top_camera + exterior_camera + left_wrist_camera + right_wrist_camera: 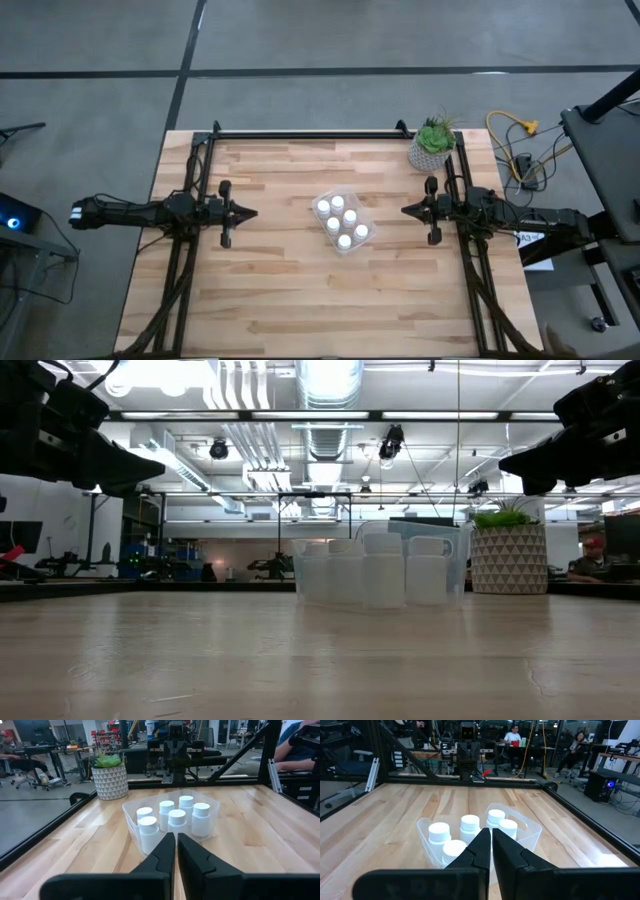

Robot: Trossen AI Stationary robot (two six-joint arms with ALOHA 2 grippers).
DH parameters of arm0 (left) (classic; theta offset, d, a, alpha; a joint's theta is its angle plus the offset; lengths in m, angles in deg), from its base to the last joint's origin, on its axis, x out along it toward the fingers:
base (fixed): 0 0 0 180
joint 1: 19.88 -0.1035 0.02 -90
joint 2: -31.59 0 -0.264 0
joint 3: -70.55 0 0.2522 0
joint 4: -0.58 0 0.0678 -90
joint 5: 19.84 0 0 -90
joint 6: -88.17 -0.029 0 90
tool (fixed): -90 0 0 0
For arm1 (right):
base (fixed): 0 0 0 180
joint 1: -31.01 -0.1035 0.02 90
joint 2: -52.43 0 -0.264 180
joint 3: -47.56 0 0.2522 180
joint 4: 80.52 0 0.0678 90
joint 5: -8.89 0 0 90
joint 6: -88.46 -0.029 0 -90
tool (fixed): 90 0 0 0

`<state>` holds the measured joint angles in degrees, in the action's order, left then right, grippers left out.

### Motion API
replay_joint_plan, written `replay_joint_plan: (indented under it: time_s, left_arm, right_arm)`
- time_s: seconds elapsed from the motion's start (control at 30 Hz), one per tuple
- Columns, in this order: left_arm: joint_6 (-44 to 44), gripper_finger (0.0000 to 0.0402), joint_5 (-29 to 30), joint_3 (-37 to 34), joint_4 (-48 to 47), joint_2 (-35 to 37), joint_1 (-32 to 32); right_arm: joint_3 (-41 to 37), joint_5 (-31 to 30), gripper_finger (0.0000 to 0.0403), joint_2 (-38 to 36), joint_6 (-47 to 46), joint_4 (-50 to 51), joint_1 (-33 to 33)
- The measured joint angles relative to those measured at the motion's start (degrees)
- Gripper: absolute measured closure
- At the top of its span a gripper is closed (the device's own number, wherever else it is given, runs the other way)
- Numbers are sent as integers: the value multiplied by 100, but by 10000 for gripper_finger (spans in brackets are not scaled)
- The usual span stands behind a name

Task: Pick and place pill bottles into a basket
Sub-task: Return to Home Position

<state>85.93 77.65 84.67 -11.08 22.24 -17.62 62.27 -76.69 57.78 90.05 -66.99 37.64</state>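
Pill bottles [176,822] were judged light, rigid, best pinched mid-body; left end effector [176,838] and right end effector [490,831] were pressed together.

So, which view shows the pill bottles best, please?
The left wrist view: all six pill bottles stand clear in the basket. High view shows small caps; low view overlaps them; the right end effector hides some.

Pale butcher-block counter [300,290] stands on a grey concrete floor [90,50] with dark seam lines. Open ceiling with white ducts [325,385], pipes and bright lights [165,375]. Potted plant [433,146] in a patterned pot at one counter corner. Yellow cable [510,125] on the floor nearby. Seated people [512,736] at desks beyond.
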Motion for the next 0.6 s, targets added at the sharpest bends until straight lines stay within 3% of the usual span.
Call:
replay_joint_plan:
  time_s: [0.6]
  left_arm:
    - [-15,401,-116,-7,-13,0,2]
  right_arm:
    - [0,58,394,0,51,-34,-9]
